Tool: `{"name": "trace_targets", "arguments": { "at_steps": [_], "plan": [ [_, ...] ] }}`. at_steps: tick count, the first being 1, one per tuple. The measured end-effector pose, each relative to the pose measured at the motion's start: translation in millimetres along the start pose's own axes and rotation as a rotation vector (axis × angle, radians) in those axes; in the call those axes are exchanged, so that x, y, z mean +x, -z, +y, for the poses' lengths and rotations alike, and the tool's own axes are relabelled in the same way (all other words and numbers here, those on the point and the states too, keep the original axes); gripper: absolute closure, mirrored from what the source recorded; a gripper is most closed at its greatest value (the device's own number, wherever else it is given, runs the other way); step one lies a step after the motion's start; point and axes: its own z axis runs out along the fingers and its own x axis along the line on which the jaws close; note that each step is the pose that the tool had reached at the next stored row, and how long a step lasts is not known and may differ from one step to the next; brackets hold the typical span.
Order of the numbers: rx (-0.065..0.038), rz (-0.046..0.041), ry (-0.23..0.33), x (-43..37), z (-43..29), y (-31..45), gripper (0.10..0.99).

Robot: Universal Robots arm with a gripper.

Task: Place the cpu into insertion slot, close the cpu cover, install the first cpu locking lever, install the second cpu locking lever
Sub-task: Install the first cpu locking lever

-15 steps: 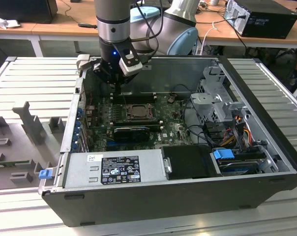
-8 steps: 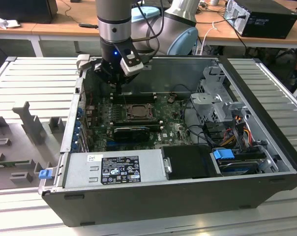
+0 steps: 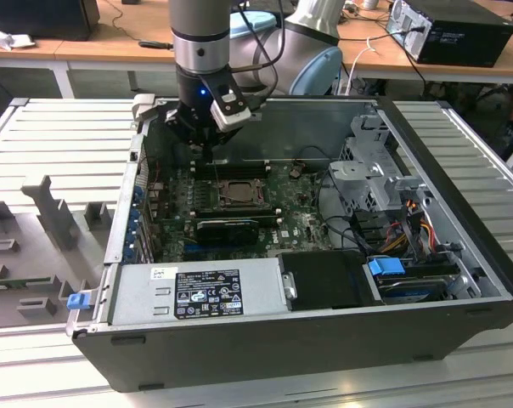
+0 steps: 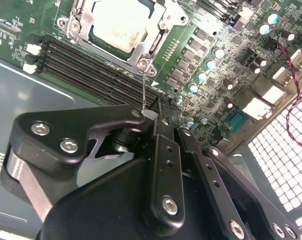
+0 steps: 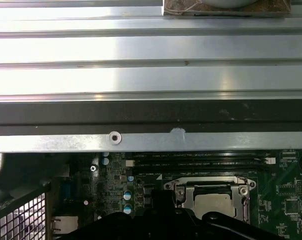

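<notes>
Silver cpu cover (image 4: 156, 30) closed over cpu (image 4: 120, 21)

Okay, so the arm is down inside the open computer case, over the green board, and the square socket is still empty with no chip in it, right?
Not quite. The socket is not empty: the chip already sits in it, as the second wrist view shows. The rest holds: the arm is down inside the open computer case, over the green board.
</notes>
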Motion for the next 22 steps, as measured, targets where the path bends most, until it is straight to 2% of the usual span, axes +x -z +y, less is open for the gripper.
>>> {"name": "trace_targets", "arguments": {
  "at_steps": [4, 7, 8, 10, 12, 13, 15, 16, 19, 22],
  "plan": [
    [0.0, 0.0001, 0.0, -2.0, 0.0, 0.0, 0.98],
    [0.0, 0.0001, 0.0, -6.6, 0.2, -0.1, 0.98],
    [0.0, -0.0001, 0.0, -8.9, 0.3, -0.3, 0.98],
    [0.0, 0.0001, 0.0, -20.4, 0.5, -0.8, 0.98],
    [0.0, 0.0001, 0.0, -24.4, 0.5, -1.2, 0.98],
    [-0.003, 0.0, 0.0, -26.0, 0.4, -1.3, 0.98],
    [-0.039, 0.001, 0.0, -26.8, 0.5, -1.7, 0.98],
    [-0.043, 0.0011, 0.0, -26.8, 0.2, -2.3, 0.98],
    [-0.043, 0.0014, 0.004, -28.6, -0.3, -6.6, 0.98],
    [-0.04, 0.0047, 0.054, -30.3, -0.4, -10.9, 0.98]
  ]
}}
